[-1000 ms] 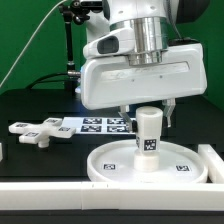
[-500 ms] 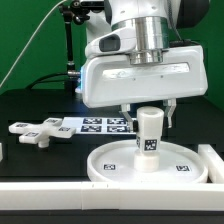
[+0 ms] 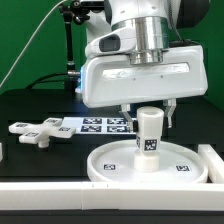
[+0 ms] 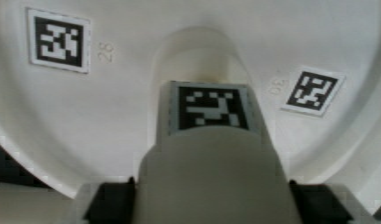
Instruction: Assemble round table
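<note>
The white round disc (image 3: 150, 163) lies flat on the black table near the front. The short white cylinder leg (image 3: 149, 131) stands upright on the disc's central hub, with a square tag on its side. My gripper (image 3: 149, 108) hangs straight above the leg, its grey fingers (image 3: 170, 113) on either side of the leg's top. In the wrist view the leg (image 4: 213, 130) fills the middle and the black pads (image 4: 119, 196) press against both its sides over the disc (image 4: 62, 110). The cross-shaped foot (image 3: 36, 131) lies at the exterior view's left.
The marker board (image 3: 95, 125) lies on the table behind the disc. A long white bar (image 3: 60, 202) runs along the front edge, and another white bar (image 3: 213, 158) stands at the exterior view's right. A black stand (image 3: 70, 50) rises at the back.
</note>
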You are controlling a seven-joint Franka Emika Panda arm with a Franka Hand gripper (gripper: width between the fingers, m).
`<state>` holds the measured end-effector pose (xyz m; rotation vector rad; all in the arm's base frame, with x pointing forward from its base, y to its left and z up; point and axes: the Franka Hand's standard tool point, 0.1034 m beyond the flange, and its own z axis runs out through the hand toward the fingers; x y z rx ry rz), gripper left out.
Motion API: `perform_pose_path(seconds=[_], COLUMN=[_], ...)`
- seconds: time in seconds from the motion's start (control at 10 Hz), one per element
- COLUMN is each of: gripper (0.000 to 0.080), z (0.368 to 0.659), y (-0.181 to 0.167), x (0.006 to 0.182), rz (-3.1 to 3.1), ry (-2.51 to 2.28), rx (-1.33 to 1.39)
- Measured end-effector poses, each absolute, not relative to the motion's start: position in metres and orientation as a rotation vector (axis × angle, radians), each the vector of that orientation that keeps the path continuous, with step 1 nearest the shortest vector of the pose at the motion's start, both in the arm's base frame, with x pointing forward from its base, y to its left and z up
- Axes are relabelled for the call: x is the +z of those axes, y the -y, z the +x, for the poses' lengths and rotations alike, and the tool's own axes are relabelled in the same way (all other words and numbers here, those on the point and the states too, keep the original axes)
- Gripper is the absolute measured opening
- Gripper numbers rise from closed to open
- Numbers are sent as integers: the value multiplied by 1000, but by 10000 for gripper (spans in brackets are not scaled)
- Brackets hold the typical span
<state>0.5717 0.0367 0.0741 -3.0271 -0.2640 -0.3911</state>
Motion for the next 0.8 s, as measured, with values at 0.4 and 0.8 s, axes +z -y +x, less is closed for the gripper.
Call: perform_pose_path(seconds=[0.4,0.8], gripper=[409,409], z=[572,569], y=[-36,-29], x=[74,73], rz=[-3026,-2965], ry=[228,-342], rx=[-392,-425])
